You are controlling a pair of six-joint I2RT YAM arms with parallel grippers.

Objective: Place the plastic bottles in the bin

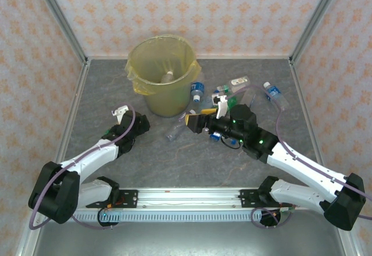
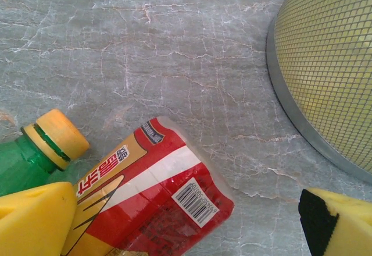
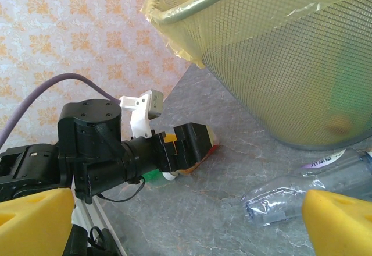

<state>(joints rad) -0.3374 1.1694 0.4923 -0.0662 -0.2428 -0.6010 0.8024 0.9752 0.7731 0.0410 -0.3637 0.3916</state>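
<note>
Two grippers, both with jaws apart and clamped on nothing. The left gripper [image 2: 186,215] hangs over two bottles lying near the bin [image 2: 331,64]: one green bottle [image 2: 23,163] with a yellow cap, and one flattened red-labelled bottle [image 2: 157,192] between its fingers. The right gripper [image 3: 189,221] faces one crushed clear bottle [image 3: 290,198] at the bin's foot. One blue-labelled bottle [image 1: 197,90] lies just beside the bin, a second blue-labelled bottle [image 1: 276,95] well apart to the right, and a small cluster [image 1: 229,90], too tangled to count, between them.

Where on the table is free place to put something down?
Bare: the near middle of the table, between the left arm and right arm, and the left side between the wall and the bin. Crowded: right of the bin, among the bottles.
</note>
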